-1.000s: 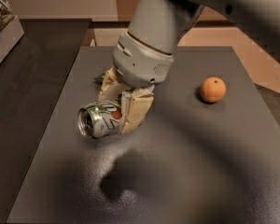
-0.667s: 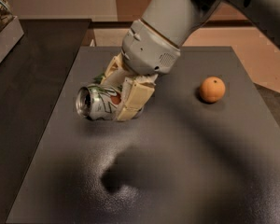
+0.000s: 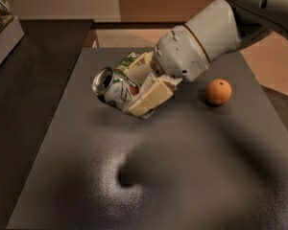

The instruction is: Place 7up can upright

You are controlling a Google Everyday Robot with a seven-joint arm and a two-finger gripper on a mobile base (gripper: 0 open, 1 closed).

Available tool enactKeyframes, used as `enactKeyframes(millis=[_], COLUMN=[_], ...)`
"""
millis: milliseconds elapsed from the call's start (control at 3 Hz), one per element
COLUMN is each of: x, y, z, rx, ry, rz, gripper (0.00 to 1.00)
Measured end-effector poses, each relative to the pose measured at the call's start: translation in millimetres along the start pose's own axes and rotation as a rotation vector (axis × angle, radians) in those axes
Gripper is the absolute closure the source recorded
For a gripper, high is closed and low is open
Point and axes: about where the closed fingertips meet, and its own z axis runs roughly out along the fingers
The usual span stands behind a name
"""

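Over table [image 3: 62, 186], hand [image 3: 129, 87] around aluminium can [image 3: 113, 87]

No legible text from my station. The 7up can [image 3: 109, 87], clamped sideways in the gripper [image 3: 134, 86] over the middle of the counter [image 3: 216, 176], shows green markings and a red spot on its side. I cannot read any lettering there.

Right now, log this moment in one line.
end effector: above dark table, shut on silver-white aluminium 7up can | can: lifted, sideways, not upright | round orange fruit: right, apart
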Motion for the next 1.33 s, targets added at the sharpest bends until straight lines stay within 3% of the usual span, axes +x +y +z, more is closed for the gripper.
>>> enactKeyframes(millis=[667,1333], x=[26.0,53.3], y=[12.2,29.6], z=[-13.2,-6.5], rx=[0.076,0.085], ry=[-0.187,-0.272], rz=[0.07,0.104], gripper=[1.0,1.0])
